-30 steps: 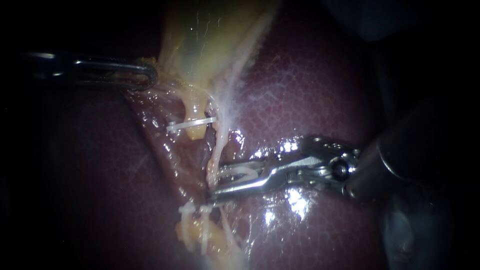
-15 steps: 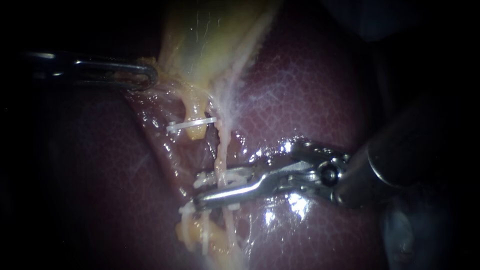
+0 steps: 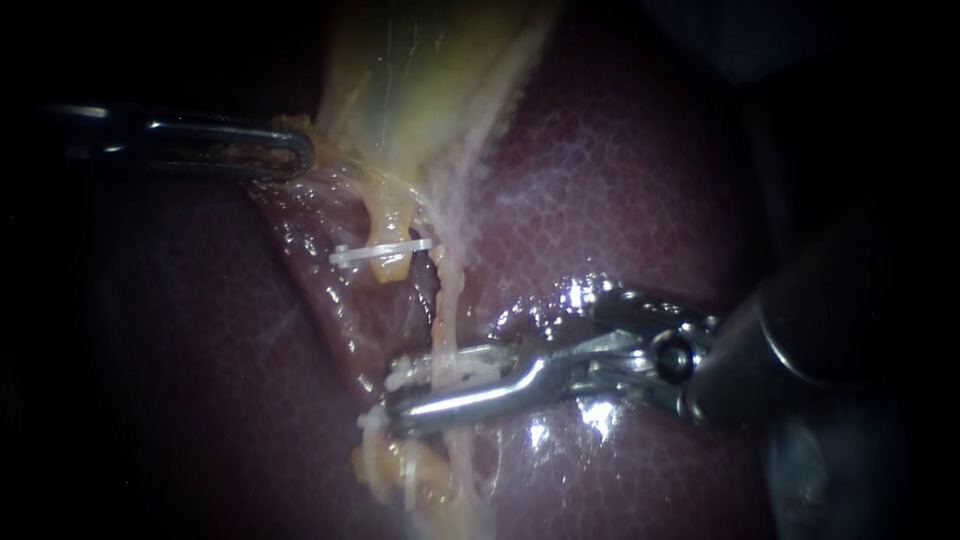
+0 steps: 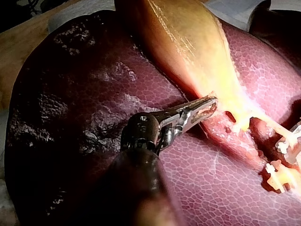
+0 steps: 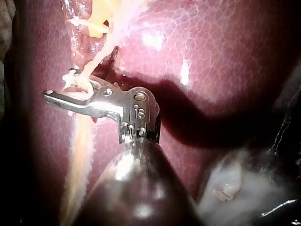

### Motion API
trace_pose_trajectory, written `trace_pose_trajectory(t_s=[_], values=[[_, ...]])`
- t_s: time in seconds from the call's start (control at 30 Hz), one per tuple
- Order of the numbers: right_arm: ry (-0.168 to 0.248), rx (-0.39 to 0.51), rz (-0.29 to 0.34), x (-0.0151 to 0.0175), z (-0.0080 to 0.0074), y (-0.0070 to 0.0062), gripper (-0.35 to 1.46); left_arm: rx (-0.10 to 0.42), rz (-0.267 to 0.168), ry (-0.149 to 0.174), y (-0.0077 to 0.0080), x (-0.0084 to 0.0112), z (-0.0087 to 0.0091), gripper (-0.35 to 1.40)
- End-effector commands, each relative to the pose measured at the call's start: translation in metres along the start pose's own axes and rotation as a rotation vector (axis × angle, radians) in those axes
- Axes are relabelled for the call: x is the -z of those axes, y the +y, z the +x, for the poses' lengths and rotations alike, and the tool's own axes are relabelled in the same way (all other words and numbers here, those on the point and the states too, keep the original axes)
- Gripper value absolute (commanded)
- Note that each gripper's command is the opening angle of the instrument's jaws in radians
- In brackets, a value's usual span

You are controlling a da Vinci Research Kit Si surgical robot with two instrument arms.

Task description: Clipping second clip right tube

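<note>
Near: right instrument (image 3: 395,393) jaws still open, holding an open white clip (image 3: 415,372) that straddles the right tube (image 3: 447,300), over the liver (image 3: 620,180). Beyond: second clip (image 3: 380,252) sits across the neighbouring tube (image 3: 390,215). Farthest: left instrument (image 3: 295,152) jaws clamp the gallbladder (image 3: 420,80) edge

The liver (image 3: 620,170) was deep maroon, patterned throughout with a fine pale net of small cells and wet white glints. The gallbladder (image 3: 420,70) was translucent yellow-green with pale lengthwise streaks. Leading away from the gallbladder, the tube (image 3: 445,300) was whitish-pink. Both clips were white: the far clip close to the gallbladder and the near clip farther from it. The right instrument (image 3: 395,395) was bright silver on a dark shaft. The left instrument (image 3: 295,152), at the gallbladder's edge, was dark grey.
</note>
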Motion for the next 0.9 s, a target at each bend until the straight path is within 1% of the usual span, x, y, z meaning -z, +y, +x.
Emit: trace_pose_trajectory(t_s=[0.03, 0.13, 0.27, 0.43, 0.5, 0.6, 0.7, 0.8, 0.9], values=[[0.003, -0.001, 0.004, 0.0, 0.0001, -0.0002, 0.5, 0.0, 0.0, 0.0, 0.0, 0.0, 0.0, -0.35], [0.009, -0.002, 0.012, 0.0001, 0.0004, -0.0004, 0.49, 0.0, 0.0, 0.0, 0.0, 0.0, 0.0, -0.35], [0.009, -0.002, 0.012, 0.0003, 0.0005, 0.0, 0.48, 0.0, 0.0, 0.0, 0.0, 0.0, 0.0, -0.35], [0.008, 0.0, 0.011, 0.0005, 0.0004, 0.0006, 0.35, 0.0, 0.0, 0.0, 0.0, -0.0001, -0.0001, -0.35], [0.006, 0.0, 0.013, 0.0008, 0.0003, 0.0007, 0.2, 0.0, 0.0, 0.0, 0.0, -0.0001, -0.0001, -0.35], [-0.001, 0.0, 0.02, 0.0011, 0.0003, 0.0007, -0.09, 0.0, 0.0, 0.0, 0.0, -0.0001, 0.0, -0.35], [-0.006, 0.0, 0.025, 0.0012, 0.0003, 0.0007, -0.26, 0.0, 0.0, 0.0, 0.0, -0.0001, 0.0, -0.35], [-0.014, 0.0, 0.033, 0.0012, 0.0003, 0.0008, -0.35, 0.0, 0.0, 0.0, 0.0, -0.0001, 0.0, -0.35], [-0.018, 0.0, 0.037, 0.0012, 0.0003, 0.0008, -0.35, 0.0, 0.0, 0.0, 0.0, -0.0001, 0.0, -0.35]])
